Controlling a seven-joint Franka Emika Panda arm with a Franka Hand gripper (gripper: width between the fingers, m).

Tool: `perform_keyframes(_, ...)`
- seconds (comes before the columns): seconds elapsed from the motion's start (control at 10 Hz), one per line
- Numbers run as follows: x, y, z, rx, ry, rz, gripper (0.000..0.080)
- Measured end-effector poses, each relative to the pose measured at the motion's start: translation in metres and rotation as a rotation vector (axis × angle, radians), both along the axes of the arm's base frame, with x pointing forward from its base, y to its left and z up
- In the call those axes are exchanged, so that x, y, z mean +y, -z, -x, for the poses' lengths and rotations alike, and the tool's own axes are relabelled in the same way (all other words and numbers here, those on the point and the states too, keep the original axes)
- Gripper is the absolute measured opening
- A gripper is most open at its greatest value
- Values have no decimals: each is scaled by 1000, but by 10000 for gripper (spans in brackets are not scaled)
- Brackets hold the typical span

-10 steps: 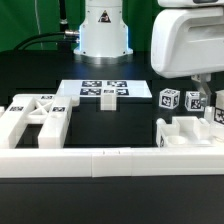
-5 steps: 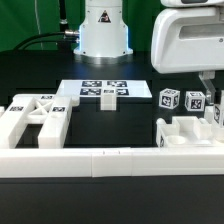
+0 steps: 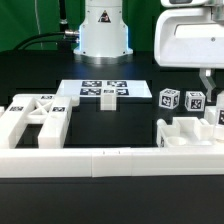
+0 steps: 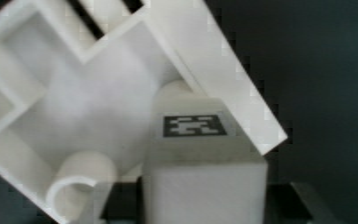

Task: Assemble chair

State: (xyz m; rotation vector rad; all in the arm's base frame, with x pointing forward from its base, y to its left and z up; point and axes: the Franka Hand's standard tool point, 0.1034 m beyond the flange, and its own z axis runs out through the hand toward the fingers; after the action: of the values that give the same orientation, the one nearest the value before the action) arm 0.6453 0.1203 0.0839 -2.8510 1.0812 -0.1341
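In the lower left of the exterior view lies a ladder-like chair frame (image 3: 35,115). It is chunky and white with open slots between its bars, carries small tags on its upper face, and rests on the dark table (image 3: 30,80). Just in front of it, the long low border wall (image 3: 100,160) runs across the bottom of the frame. Toward the centre, the marker board (image 3: 100,90) lies flat, and the robot base (image 3: 105,30) stands behind it at the top centre.

Right of centre, two small tagged chair blocks (image 3: 168,99) stand side by side, close together and apart from the marker board. In front of them, in the lower right, sits a boxy chair frame (image 3: 185,132) with raised walls and an open middle – its near side lies close to the border wall. A further tagged piece (image 3: 218,115) shows at the right edge, partly cut off.

The arm's white housing fills the upper right, and the gripper (image 3: 208,88) hangs below it above the boxy frame, with one thin finger showing. The claw is partly closed, most likely on a piece it holds.

The wrist view is filled by a white chair part seen close – slanted walls around open compartments, and a square tag (image 4: 195,125) on a block.
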Motion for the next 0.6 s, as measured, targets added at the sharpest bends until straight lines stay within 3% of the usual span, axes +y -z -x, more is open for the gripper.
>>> perform_keyframes(0.3, 0, 0, 0, 17, 260, -33, 284)
perform_keyframes(0.6, 0, 1, 0, 18, 220, -31, 294)
